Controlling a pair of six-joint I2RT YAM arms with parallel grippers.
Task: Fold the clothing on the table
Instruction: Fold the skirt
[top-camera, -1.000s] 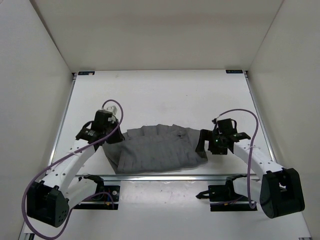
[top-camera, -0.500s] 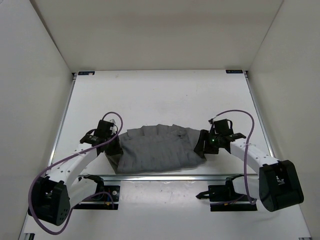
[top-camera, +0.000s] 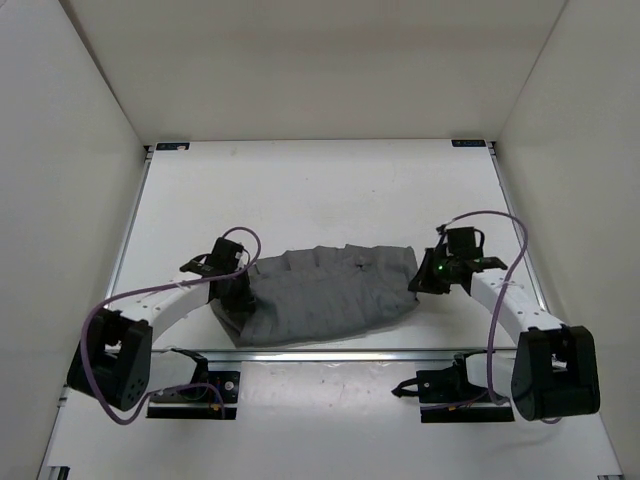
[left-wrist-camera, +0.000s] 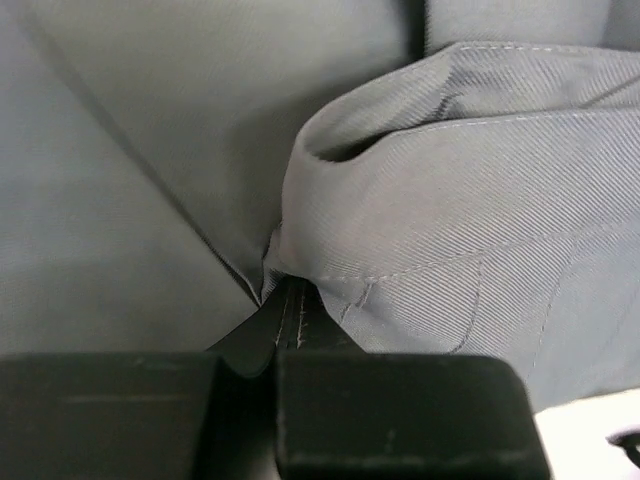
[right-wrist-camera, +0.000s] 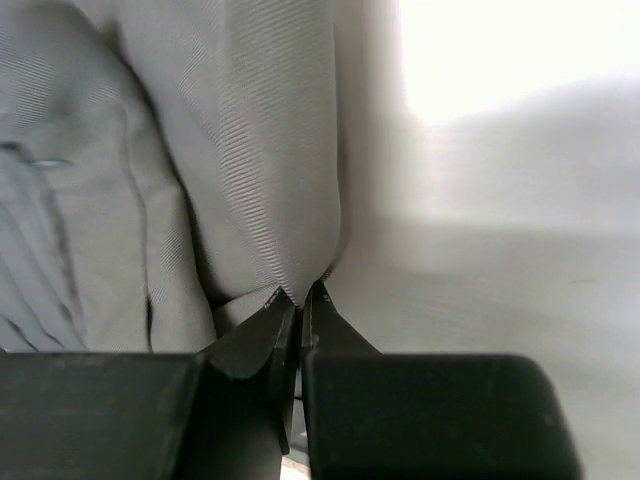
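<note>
Left tool (top-camera: 238, 289) clamped on clothing (top-camera: 325, 295) left edge | right tool (top-camera: 419, 284) clamped on its right edge | both low, pointing inward

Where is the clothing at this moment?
In the top view, the clothing lies bunched at the near middle of the table, behind the front rail, with the left gripper shut on its left end and the right gripper on its right end.

left wall (top-camera: 60, 150): white, plain | back wall (top-camera: 320, 70): white, plain | right wall (top-camera: 585, 150): white, plain
</note>
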